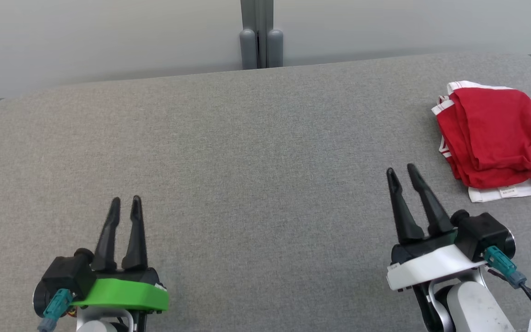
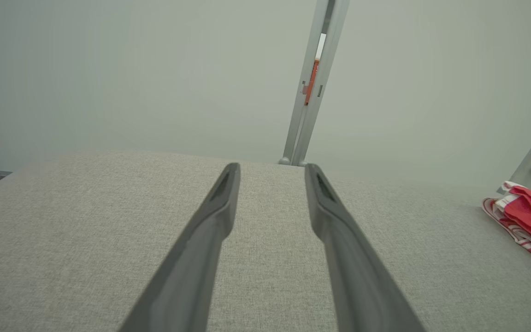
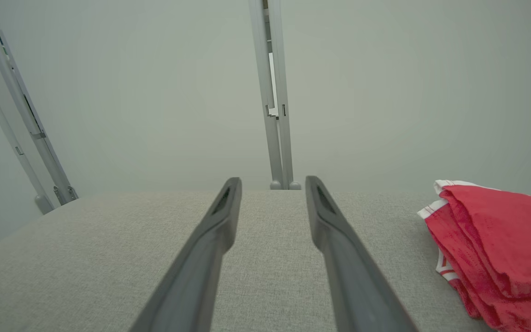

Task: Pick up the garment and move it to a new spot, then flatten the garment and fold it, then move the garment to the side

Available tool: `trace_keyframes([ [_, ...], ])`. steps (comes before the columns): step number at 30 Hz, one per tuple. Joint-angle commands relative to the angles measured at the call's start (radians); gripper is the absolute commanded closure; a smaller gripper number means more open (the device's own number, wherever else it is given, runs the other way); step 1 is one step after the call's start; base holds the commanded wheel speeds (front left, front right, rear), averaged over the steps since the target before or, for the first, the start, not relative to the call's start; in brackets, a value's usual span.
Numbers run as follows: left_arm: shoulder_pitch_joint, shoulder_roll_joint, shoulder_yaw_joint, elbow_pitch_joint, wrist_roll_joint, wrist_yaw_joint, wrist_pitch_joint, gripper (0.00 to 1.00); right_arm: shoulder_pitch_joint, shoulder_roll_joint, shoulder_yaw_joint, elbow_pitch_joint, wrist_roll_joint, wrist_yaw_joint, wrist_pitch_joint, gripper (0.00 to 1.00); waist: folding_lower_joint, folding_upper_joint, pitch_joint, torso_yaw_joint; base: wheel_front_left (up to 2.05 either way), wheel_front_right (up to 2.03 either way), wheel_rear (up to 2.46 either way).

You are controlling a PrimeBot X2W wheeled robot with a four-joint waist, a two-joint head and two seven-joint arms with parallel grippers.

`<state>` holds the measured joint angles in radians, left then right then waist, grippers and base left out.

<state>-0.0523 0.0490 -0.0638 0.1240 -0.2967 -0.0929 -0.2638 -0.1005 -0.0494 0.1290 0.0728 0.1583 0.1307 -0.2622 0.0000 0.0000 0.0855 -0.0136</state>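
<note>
we find one red garment [image 1: 500, 133], folded, at the table [image 1: 247, 152] right side, long axis near-to-far, white labelled edge toward us. two grippers: left gripper [image 1: 126, 199] and right gripper [image 1: 400, 169] both parted, grasping nothing.

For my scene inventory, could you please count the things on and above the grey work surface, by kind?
Garments: 1, the red and white garment
Grippers: 2, the left gripper and the right gripper, both empty
Tables: 1, the grey fabric-covered table
Total: 4
</note>
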Motion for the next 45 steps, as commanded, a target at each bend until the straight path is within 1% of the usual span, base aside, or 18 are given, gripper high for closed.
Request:
trace_keyframes([
  [1, 0.0, 0.0, 0.001, -0.001, -0.015, 0.0, 0.003, 1.0, 0.005, 0.0, 0.002, -0.005, 0.016, 0.0, 0.0, 1.0, 0.0, 0.0, 0.0, 0.0, 0.0, 0.0, 0.0],
  [11, -0.009, 0.005, 0.02, 0.016, -0.197, -0.006, 0.05, 1.0, 0.002, -0.015, -0.015, 0.018, 0.229, 0.0, 0.038, 1.0, 0.0, 0.0, -0.007, 0.001, 0.0, 0.0, 0.0],
  [20, -0.016, 0.008, 0.036, 0.029, -0.342, -0.01, 0.088, 1.0, -0.002, -0.024, -0.03, 0.038, 0.397, 0.0, 0.069, 1.0, 0.0, 0.0, -0.013, 0.002, 0.0, 0.0, 0.0],
  [32, -0.025, 0.011, 0.056, 0.044, -0.512, -0.015, 0.134, 1.0, -0.003, -0.032, -0.05, 0.059, 0.59, 0.0, 0.109, 1.0, 0.0, 0.0, -0.021, 0.003, 0.0, 0.0, 0.0],
  [45, -0.033, 0.013, 0.076, 0.058, -0.669, -0.02, 0.178, 1.0, -0.004, -0.037, -0.073, 0.079, 0.767, 0.0, 0.149, 1.0, 0.0, 0.0, -0.029, 0.005, 0.0, 0.0, 0.0],
])
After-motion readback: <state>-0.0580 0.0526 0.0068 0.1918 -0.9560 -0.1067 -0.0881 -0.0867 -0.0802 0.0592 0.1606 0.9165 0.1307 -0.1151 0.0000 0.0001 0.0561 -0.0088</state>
